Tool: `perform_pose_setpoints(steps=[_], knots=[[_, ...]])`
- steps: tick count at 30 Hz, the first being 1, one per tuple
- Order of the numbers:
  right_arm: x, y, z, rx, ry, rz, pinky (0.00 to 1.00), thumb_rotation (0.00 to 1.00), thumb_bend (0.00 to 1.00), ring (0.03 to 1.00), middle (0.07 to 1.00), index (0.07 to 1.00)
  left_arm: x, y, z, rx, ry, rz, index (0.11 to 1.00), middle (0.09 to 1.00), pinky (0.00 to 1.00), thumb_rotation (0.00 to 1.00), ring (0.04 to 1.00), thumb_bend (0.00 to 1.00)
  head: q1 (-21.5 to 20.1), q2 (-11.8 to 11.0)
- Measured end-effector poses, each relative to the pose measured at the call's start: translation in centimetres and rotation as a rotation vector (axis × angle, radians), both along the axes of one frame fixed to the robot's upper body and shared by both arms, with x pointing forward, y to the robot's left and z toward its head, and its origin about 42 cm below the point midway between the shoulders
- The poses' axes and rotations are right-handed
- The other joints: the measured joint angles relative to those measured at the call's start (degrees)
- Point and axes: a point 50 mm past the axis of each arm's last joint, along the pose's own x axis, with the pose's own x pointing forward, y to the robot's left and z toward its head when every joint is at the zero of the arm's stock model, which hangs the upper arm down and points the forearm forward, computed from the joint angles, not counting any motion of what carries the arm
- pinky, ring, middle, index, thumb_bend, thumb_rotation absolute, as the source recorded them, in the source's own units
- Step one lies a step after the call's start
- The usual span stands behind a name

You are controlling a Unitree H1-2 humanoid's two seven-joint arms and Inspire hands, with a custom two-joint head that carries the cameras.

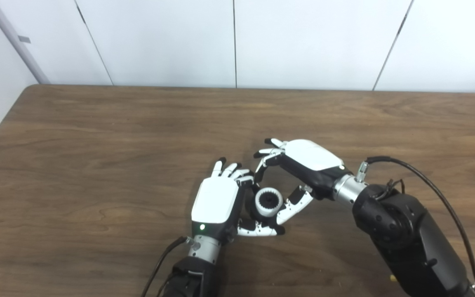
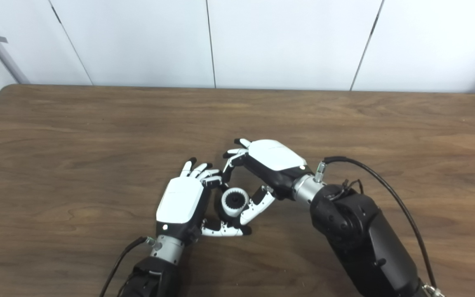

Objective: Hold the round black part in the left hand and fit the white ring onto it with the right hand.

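The right forearm [image 1: 410, 243], bulky, matte black and jointed, with a thin black cable [image 1: 439, 189] looping over it, comes in nearest at the lower right. Its metal wrist leads to the right hand [image 1: 303, 165], glossy white shell on top, black beneath, fingers curled and thumb stretched toward the middle. The left hand [image 1: 217, 202], with the same smooth white back and a small green light, is shut on the round black part [image 1: 269, 201], thumb underneath and fingers bent over its far side. The white ring [image 1: 269, 194] sits around that ridged dark core, just above the wood-grain brown desk [image 1: 97, 165]. The right thumb touches the ring's edge; whether that hand truly grips it is unclear. Flat white wall panels [image 1: 159, 41] stand behind.
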Motion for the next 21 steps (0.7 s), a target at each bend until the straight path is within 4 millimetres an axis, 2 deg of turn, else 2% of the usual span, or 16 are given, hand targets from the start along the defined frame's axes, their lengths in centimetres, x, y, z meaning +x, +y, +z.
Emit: perform_pose_setpoints(steps=[11, 16, 21], knots=[[0.1, -0.8, 0.1, 0.019, 0.001, -0.023, 0.99, 0.26, 1.0, 1.0, 0.894, 0.616, 0.0, 0.0, 0.0, -0.001, -0.002, 0.001, 0.483, 0.782, 1.0, 0.06, 0.885, 0.52, -0.26, 0.0], [0.4, -3.1, 0.8, 0.021, -0.012, -0.067, 0.99, 0.27, 0.99, 1.0, 0.894, 0.629, 0.1, 0.1, 0.0, 0.0, -0.003, 0.004, 0.482, 0.785, 1.0, 0.06, 0.885, 0.52, -0.88, -0.35], [0.7, -5.9, 1.6, 0.009, -0.029, -0.135, 0.95, 0.27, 1.0, 1.0, 0.892, 0.651, 0.1, 0.4, 0.0, -0.006, -0.002, 0.003, 0.482, 0.782, 1.0, 0.06, 0.88, 0.52, -1.32, -0.53]])
